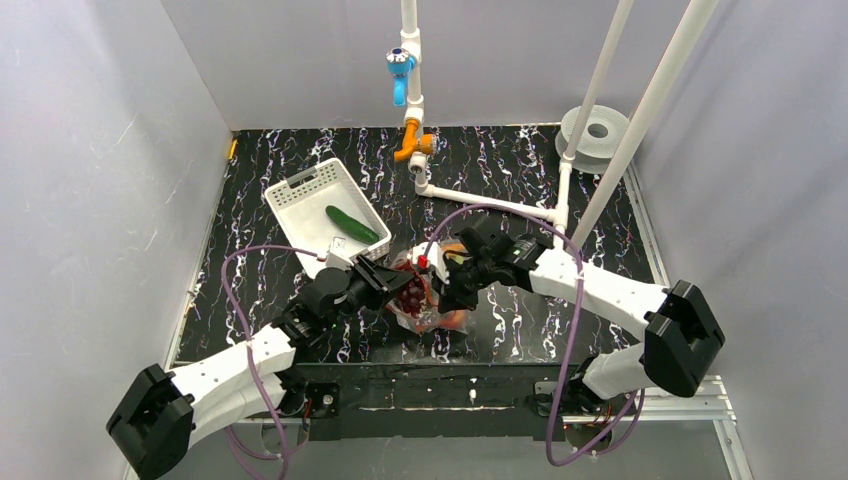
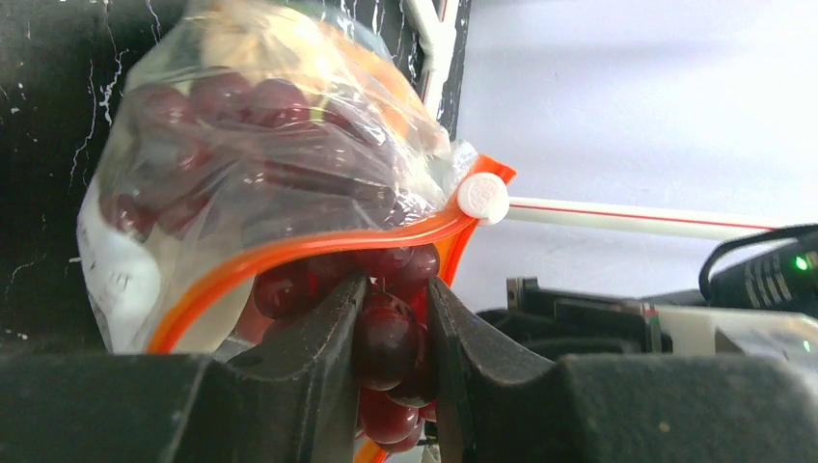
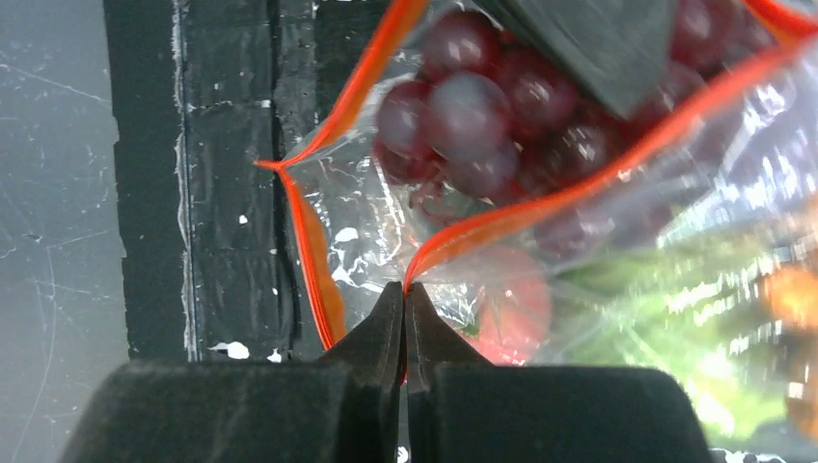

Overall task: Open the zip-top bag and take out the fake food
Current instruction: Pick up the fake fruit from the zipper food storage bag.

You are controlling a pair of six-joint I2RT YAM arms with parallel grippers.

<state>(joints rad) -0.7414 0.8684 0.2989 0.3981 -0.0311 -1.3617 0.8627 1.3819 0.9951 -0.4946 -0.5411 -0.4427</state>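
The zip-top bag (image 1: 432, 300) lies between both grippers at the table's near middle, its orange-red zip strip (image 2: 289, 253) open. My left gripper (image 2: 391, 299) is shut on the dark red grape bunch (image 2: 386, 338) at the bag's mouth; more grapes (image 2: 241, 145) show through the plastic. My right gripper (image 3: 404, 294) is shut on the bag's zip strip (image 3: 540, 198), holding one lip. Inside the bag in the right wrist view are grapes (image 3: 463, 106), a pink-red peach (image 3: 506, 309) and a green piece (image 3: 666, 289). A dark green cucumber (image 1: 352, 224) lies in the white basket (image 1: 300, 190).
White pipe frame with blue and orange valves (image 1: 402, 75) stands at the back middle. A white spool (image 1: 595, 128) sits at the back right. The table's near edge (image 3: 193, 193) is close beside the bag. Grey walls enclose the table.
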